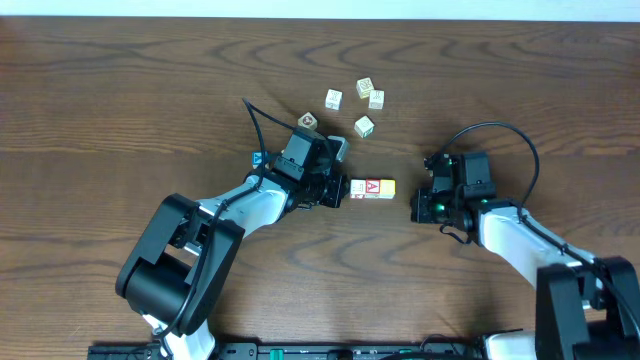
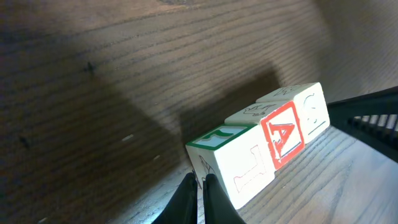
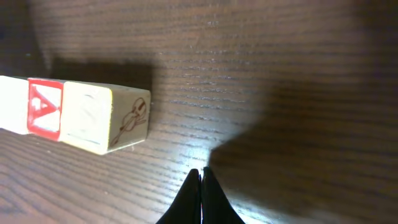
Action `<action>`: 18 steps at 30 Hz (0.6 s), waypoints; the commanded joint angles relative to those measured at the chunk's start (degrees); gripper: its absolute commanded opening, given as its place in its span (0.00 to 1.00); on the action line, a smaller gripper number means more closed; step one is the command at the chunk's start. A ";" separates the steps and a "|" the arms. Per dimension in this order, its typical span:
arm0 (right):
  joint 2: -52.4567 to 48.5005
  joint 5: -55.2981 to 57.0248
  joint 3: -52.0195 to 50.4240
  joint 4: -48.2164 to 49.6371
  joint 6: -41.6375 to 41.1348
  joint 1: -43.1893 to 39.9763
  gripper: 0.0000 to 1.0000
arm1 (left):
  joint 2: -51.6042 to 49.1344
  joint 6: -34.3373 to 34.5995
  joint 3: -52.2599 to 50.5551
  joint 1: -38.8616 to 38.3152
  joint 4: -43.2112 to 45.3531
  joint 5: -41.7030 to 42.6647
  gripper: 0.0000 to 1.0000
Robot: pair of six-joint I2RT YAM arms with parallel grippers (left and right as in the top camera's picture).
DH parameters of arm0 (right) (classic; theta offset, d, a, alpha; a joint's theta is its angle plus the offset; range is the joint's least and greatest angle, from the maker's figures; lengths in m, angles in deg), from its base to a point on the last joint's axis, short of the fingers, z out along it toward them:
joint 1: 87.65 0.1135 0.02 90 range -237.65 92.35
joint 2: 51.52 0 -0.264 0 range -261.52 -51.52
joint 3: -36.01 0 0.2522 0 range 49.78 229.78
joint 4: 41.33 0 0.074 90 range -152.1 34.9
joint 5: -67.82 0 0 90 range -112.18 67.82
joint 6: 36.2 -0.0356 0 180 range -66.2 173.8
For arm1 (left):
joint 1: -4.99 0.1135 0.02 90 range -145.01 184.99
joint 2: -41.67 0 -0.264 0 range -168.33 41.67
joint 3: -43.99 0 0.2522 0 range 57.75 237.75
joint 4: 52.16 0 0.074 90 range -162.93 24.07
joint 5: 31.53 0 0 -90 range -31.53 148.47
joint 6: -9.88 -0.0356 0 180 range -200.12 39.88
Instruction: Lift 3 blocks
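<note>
Three blocks lie end to end in a row on the table: a whitish one (image 1: 357, 187), a red-topped one with a white "A" (image 1: 372, 187) and a pale yellow one (image 1: 387, 187). My left gripper (image 1: 339, 191) is shut and empty, its tips against the whitish end of the row. In the left wrist view the shut left gripper (image 2: 199, 181) meets the lower corner of the whitish block (image 2: 233, 163), with the red "A" block (image 2: 283, 134) behind it. My right gripper (image 3: 202, 173) is shut and empty, standing apart from the pale yellow block (image 3: 93, 121), to the right of the row.
Several other small cubes lie scattered behind the row, among them pale ones (image 1: 333, 98) (image 1: 377, 99) (image 1: 364, 126) and one with a brown mark (image 1: 308, 121). A small blue piece (image 1: 257, 158) shows beside the left arm. The table is dark wood (image 1: 120, 90).
</note>
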 commanded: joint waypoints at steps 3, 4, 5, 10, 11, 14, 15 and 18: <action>2.60 1.97 4.22 -4.92 4.92 -0.50 0.01 | -0.63 0.35 1.38 0.31 0.04 -3.48 0.07; 2.60 1.97 4.79 -5.86 5.49 -0.50 0.01 | -0.63 0.35 1.38 0.35 0.04 -4.39 0.07; 2.60 1.97 5.29 -6.73 5.90 -0.50 0.01 | -0.63 0.33 1.38 0.37 0.02 -5.11 0.07; 2.62 1.99 7.37 -8.52 7.04 -0.50 0.01 | -0.44 0.33 1.38 1.84 -0.46 -6.58 0.07; 2.62 2.19 7.82 -8.83 7.21 -0.50 0.01 | -0.11 0.33 1.38 2.45 -0.94 -7.43 0.07; 2.62 5.03 9.57 -10.62 7.54 -0.50 0.01 | 2.38 0.28 1.38 4.63 -4.11 -11.32 0.07; 2.62 6.49 10.38 -11.69 7.54 -0.52 0.01 | 3.76 0.09 1.38 5.35 -5.49 -12.87 0.07; 2.60 11.02 13.60 -15.82 7.52 -0.52 0.01 | 9.11 -0.09 1.38 7.06 -9.40 -19.76 0.07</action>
